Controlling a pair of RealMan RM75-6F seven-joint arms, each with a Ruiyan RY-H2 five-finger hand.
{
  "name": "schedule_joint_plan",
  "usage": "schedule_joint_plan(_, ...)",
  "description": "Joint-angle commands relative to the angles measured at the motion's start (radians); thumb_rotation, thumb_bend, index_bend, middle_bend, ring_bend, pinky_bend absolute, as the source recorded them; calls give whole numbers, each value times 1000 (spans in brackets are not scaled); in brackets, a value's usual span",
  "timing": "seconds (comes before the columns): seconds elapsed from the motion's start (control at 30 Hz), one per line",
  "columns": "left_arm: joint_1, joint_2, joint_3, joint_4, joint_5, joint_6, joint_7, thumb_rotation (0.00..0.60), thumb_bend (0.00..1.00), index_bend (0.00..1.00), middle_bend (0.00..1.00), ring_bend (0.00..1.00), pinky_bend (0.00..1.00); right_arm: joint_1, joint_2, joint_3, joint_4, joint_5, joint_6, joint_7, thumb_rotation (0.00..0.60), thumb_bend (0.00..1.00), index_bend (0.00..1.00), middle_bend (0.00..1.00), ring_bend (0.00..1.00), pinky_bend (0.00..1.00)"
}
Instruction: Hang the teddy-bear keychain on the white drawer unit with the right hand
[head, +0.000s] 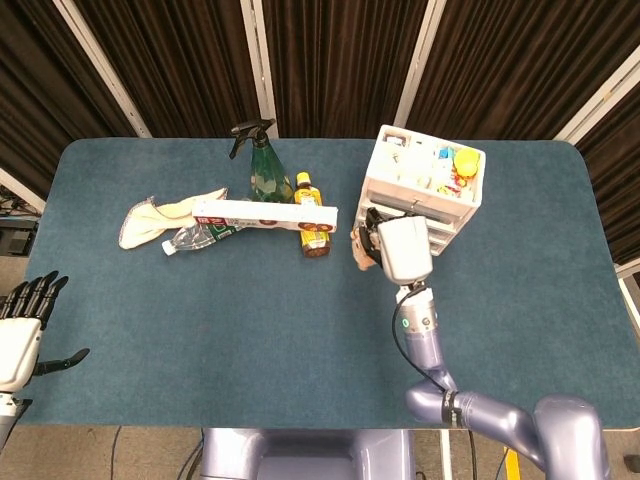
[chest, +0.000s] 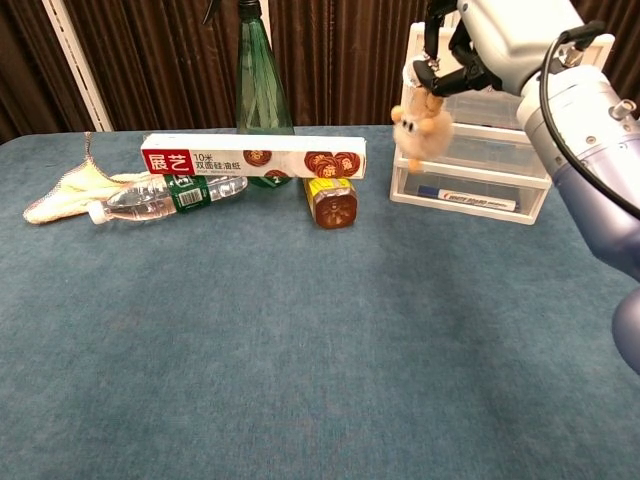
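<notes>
Chest view: right hand (chest: 478, 45) pinches teddy-bear keychain (chest: 421, 128), dangling before white drawer unit (chest: 480, 170).

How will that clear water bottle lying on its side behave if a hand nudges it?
The water bottle lies on its side, so it would probably roll. It looks nearly empty and thin-walled, likely light and easy to dent. The long box appears to rest across it, which may hold it back, or the box may slip.

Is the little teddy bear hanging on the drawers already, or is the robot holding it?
Not hung yet. The right hand holds the teddy-bear keychain, dangling beside the white drawer unit.
</notes>
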Motion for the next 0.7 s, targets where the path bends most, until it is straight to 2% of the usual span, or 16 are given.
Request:
schedule_joint_plan(0.03,0,1,0,-2,-1,-1,-1,561,48,0,0,0,0,22,-28,18,116,-23,12,72,600,449,642,1000,1000,924)
schedule_joint_plan(0.37,4,-7,3,3,17,15,1,559,47,0,0,0,0,62,-60,35,357,-31,-3,170,600,449,626,1000,1000,922)
schedule_joint_plan(0.7,2,-10,2,0,13,10,7,560,49,0,0,0,0,73,-82,46,496,-13,-9,267,600,445,606,1000,1000,921)
